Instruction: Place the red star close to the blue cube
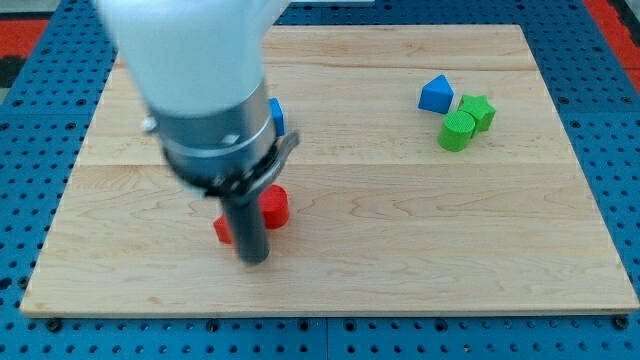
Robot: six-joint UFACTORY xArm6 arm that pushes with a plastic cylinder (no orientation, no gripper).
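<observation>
showing the single camera view: a pale wooden board (330,270) lay on a blue perforated table (40,60). the arm's blurred white and grey body (200,90) filled the view's upper left, ending in a dark rod. my tip (255,259) rested on the board toward the view's lower left; as a plain rod, it had nothing to open or close and held nothing. two red pieces flanked the rod: a red cylinder (275,206), partly hidden, touching the rod's right side, and a second red block (223,231) at its left, shape unclear. a blue block (277,117), shape not discernible, showed just behind the arm. well apart, at the view's upper right, a blue triangular block (434,95), a green star (478,110) and a green cylinder (458,132) clustered together.
</observation>
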